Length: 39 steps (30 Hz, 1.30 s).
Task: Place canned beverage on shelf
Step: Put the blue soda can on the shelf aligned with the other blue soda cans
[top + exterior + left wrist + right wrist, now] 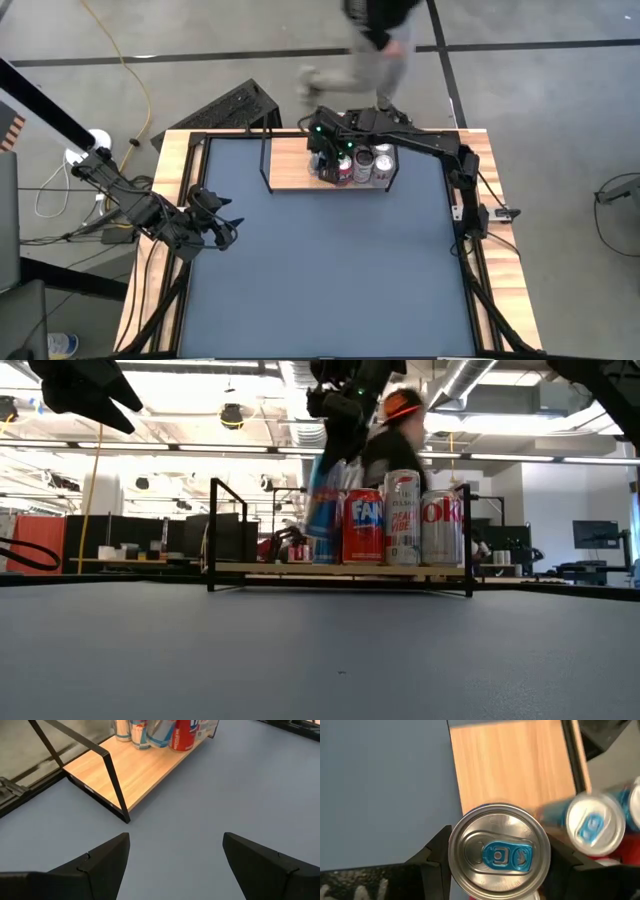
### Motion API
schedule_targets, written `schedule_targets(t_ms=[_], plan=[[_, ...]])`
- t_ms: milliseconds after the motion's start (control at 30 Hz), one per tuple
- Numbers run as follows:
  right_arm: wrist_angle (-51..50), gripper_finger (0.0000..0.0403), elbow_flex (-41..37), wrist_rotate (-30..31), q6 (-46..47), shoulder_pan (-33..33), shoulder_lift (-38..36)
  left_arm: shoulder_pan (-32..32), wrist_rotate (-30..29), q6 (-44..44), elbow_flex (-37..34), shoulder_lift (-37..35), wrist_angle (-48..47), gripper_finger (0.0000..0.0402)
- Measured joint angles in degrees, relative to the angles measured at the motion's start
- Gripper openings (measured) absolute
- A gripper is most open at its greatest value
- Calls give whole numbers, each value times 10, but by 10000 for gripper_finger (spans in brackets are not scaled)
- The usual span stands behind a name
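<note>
The shelf (295, 168), a light-wood board with black wire ends, stands at the table's far edge. A red can (363, 526), a white can (402, 518) and a silver can (441, 525) stand upright on its right half. My right gripper (325, 150) is over the shelf just left of the red can, shut on a blue can (322, 512) with a silver top and blue tab (499, 851). My left gripper (228, 228) waits open above the table's left side, nothing between its fingers (107, 857). My right gripper pinches the blue can's upper side wall just under the rim (451, 855) between its two fingers, one on each side. The fingers come from above, slanting down. The can hangs tilted below them, its base at the shelf board; whether it touches, I cannot tell.
The shelf's left half (135, 770) is bare wood. A person (375, 40) is walking just beyond the table's far edge, behind the shelf. The dark grey tabletop (330, 270) stretches bare from the shelf to the near edge.
</note>
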Motion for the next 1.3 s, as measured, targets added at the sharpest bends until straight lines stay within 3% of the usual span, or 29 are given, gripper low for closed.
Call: schedule_targets(t_ms=[233,533,833,1300], plan=[[-20,199,-1,-43,0,-27,0,11,-3,0,0,0,0,311],[-38,199,-1,-50,-5,-27,11,39,-3,20,0,0,0,311],[-39,202,1,-8,-33,-17,52,52,1,22,0,0,0,311],[-29,268,9,-13,-35,-18,51,52,1,22,0,0,0,311]])
